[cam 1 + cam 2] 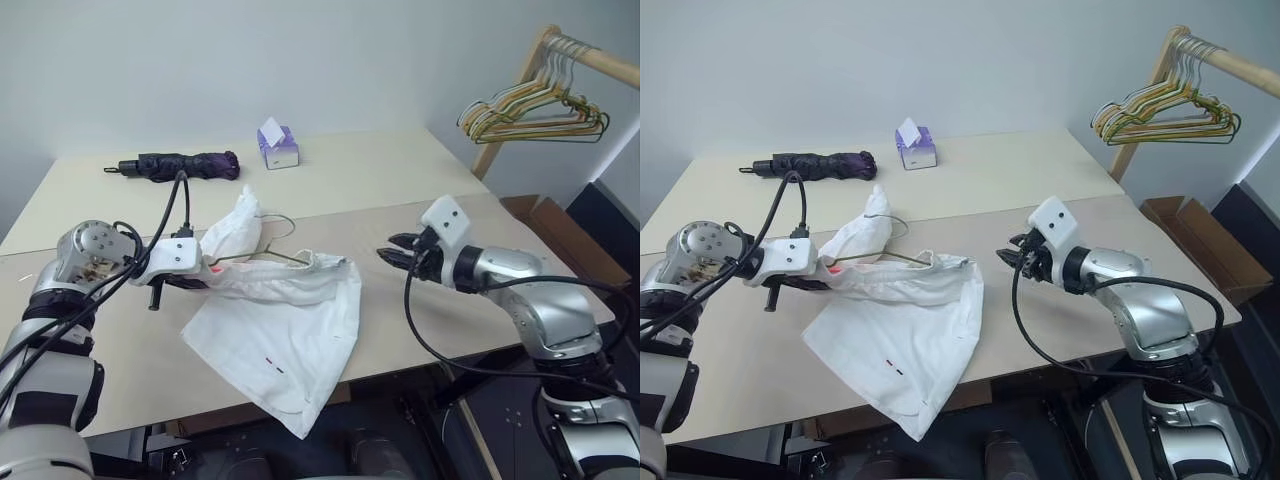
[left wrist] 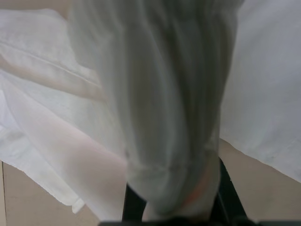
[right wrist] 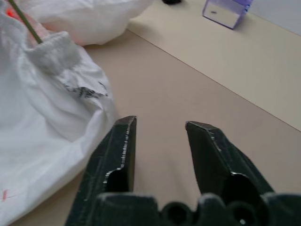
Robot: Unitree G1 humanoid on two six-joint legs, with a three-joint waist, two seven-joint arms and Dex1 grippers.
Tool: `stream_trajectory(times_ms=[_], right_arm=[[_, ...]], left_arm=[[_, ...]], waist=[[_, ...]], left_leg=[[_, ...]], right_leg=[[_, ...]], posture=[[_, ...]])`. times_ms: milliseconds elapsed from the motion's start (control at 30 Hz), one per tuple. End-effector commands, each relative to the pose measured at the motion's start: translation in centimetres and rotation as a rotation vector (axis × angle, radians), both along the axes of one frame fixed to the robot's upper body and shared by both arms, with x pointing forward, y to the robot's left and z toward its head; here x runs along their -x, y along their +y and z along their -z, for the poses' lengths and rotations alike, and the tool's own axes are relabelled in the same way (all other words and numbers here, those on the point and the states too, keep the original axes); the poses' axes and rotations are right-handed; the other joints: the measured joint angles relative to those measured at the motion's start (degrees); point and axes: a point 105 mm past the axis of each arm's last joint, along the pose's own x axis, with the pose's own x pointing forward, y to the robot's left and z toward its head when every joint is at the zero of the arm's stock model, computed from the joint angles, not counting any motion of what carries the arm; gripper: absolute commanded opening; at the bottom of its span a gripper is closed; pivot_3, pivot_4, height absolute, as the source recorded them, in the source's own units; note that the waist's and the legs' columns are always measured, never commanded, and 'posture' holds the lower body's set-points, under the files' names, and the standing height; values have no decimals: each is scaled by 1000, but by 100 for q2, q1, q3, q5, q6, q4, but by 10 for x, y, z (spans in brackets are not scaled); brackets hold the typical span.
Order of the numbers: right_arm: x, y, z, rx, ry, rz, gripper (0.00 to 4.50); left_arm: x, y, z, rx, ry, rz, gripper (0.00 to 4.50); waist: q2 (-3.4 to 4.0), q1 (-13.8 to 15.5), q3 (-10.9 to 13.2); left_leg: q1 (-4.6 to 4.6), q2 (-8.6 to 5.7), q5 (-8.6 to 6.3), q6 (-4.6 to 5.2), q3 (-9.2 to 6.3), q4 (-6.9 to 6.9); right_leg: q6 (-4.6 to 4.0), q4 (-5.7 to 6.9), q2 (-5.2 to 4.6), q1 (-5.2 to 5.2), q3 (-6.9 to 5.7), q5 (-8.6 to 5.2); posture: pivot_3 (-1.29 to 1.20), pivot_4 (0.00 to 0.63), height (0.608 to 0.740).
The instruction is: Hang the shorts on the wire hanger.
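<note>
Your left gripper (image 1: 196, 277) is clamped on the shorts (image 1: 285, 335); your right gripper (image 3: 159, 141) stands parted and empty just beside the waistband. Retake that waistband and draw it along the wire hanger (image 1: 282, 257). The shorts are white, crumpled, draping over the desk's (image 1: 400, 190) front edge.

**No legible writing in view**

No word, brand, number or sign can be read anywhere. The shorts (image 1: 290, 325) carry a tiny red dash and a tiny dark dash near one hem, too small to make out as characters. A dark smudged print shows on the white cloth just below the gathered waistband in the right wrist view; it cannot be read. The tissue box (image 1: 278, 147) is purple and white, with no lettering that can be told.
</note>
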Motion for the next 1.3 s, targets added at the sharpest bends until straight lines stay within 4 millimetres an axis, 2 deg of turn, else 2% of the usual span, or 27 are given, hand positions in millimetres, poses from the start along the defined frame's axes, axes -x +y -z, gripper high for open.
stream_trajectory(times_ms=[33, 167, 400, 500, 633, 800, 900, 1000, 1167, 1300], right_arm=[[4, -1, -18, -21, -65, -25, 3148], [8, 3, -25, -29, -64, -78, 4485], [7, 19, -53, 98, -97, -206, 4485], [-2, 25, -64, 203, -103, -233, 4485], [-25, 34, -76, 365, -103, -229, 4485], [-45, 40, -62, 575, -79, -283, 4485], [-48, 41, -53, 634, -42, -330, 4485], [-51, 44, -49, 668, -33, -354, 3884], [-54, 44, -49, 685, -27, -373, 2451], [-50, 47, -53, 681, -35, -397, 1060]], left_arm=[[-7, -2, -15, 11, -60, 4, 0], [-13, -5, -21, 27, -99, -1, 0], [-32, -24, -49, 89, -210, 2, 0], [-38, -32, -55, 95, -243, 22, 0], [-45, -47, -64, 116, -279, 56, 0], [-47, -65, -73, 168, -301, 105, 0], [-47, -69, -75, 175, -314, 120, 0], [-47, -72, -78, 181, -324, 128, 0], [-46, -73, -79, 180, -329, 136, 0], [-44, -73, -77, 175, -321, 143, 0]], waist=[[0, 0, 0], [0, 2, 0], [0, 5, 0], [0, -12, 0], [4, -38, 2], [4, -61, 1], [4, -77, 1], [4, -112, 1], [4, -149, 1], [5, -152, 2]], left_leg=[[0, 0, 0, 0, 0, 0], [0, 0, 0, 0, 0, 0], [0, 0, 0, 0, 0, 5], [1, 0, -1, 1, 0, 1], [0, 0, -1, 1, 4, 4], [-9, 0, -2, 3, 3, 3], [-13, 0, -2, 4, 3, 7], [-17, 0, -2, 4, 2, 9], [-14, 0, -2, 4, 0, 11], [-11, 0, -2, 4, 0, 14]], right_leg=[[0, 0, 0, 1, 0, 0], [0, 0, 0, 0, 0, 0], [0, 3, 0, -1, 0, 0], [0, 0, 0, -1, 0, 0], [-1, 8, 0, -9, 3, 1], [0, 2, -1, -13, 1, 0], [0, 3, -3, -13, 0, 0], [0, 7, -3, -19, 0, 0], [1, 22, -3, -20, 0, 0], [1, 31, -2, -20, 0, 0]], posture=[[-95, 0, 740], [-92, 0, 740], [-88, 0, 740], [-94, 0, 740], [-97, 0, 740], [-90, 0, 740], [-80, 0, 740], [-76, 0, 740], [-72, 0, 740], [-74, 0, 740]])
